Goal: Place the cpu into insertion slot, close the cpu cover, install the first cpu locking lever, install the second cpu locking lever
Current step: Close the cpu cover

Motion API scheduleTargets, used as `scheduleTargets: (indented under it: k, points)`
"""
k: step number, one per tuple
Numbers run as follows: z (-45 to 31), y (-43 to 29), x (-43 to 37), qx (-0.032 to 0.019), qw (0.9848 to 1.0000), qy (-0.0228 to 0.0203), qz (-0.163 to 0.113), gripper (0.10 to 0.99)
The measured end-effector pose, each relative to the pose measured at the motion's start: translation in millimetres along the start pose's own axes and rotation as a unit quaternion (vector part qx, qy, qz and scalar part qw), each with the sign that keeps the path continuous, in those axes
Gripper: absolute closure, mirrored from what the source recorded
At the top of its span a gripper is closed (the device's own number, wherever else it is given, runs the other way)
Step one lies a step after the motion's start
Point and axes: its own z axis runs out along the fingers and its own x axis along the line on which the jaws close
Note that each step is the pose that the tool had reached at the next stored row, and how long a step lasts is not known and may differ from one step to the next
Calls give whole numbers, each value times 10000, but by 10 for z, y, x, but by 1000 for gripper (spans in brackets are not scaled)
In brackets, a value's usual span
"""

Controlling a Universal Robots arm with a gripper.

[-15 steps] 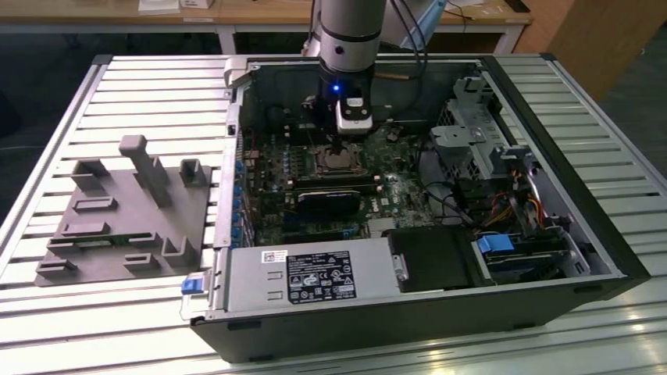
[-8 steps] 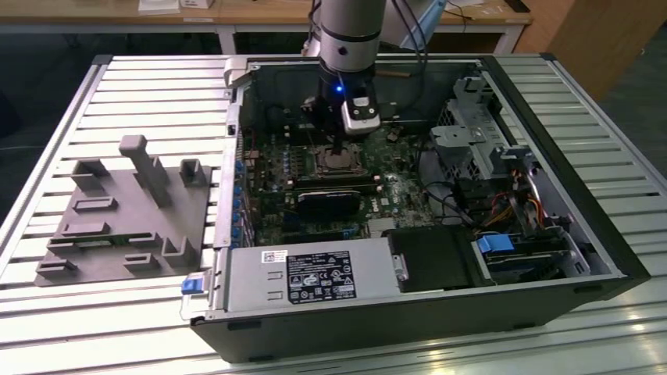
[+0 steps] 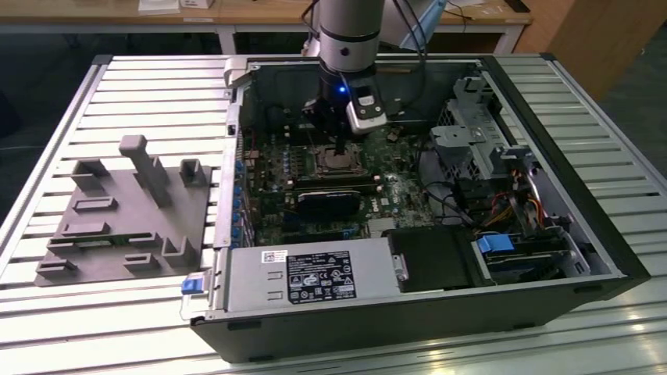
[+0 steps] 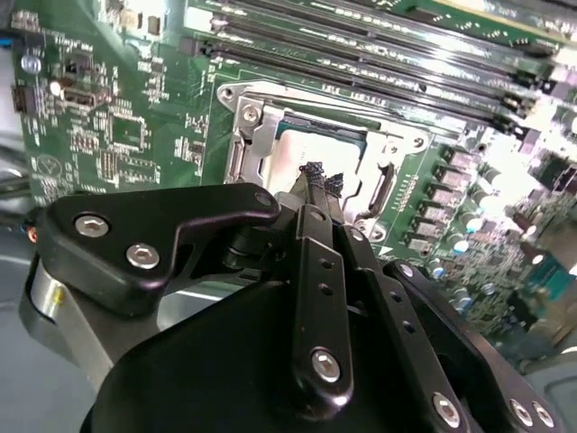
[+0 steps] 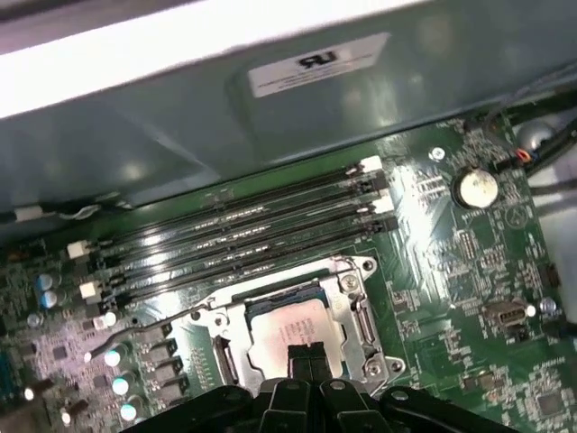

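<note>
Gripper (image 5: 306,359) fingers pinched together, empty, tips over cpu (image 5: 288,327); cpu seated in insertion slot (image 3: 331,164), 12 o'clock of memory slots (image 3: 325,184) in exterior view; cpu cover (image 5: 215,327) down; risk: off-centre push, tips skid, gouge board.

- I see a black computer case (image 3: 417,332), open on top, on a metal table (image 3: 136,86) made of long strips.
- A grey plastic stand (image 3: 115,226) sits on the table, on the exterior view's left of the case.
- A silver power box (image 3: 302,273) lies inside the case.
- Long black memory slots (image 5: 243,236) run side by side, with a round battery (image 5: 475,187) near their ends.
</note>
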Motion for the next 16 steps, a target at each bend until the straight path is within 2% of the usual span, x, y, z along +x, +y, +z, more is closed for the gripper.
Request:
scheduleTargets:
  k: [5,11,16]
  points:
    - [-1,0,0,-7,9994,5,-355,984]
    - [-57,1,0,-9,9993,0,-366,984]
    - [-135,2,-1,-8,9993,0,-366,984]
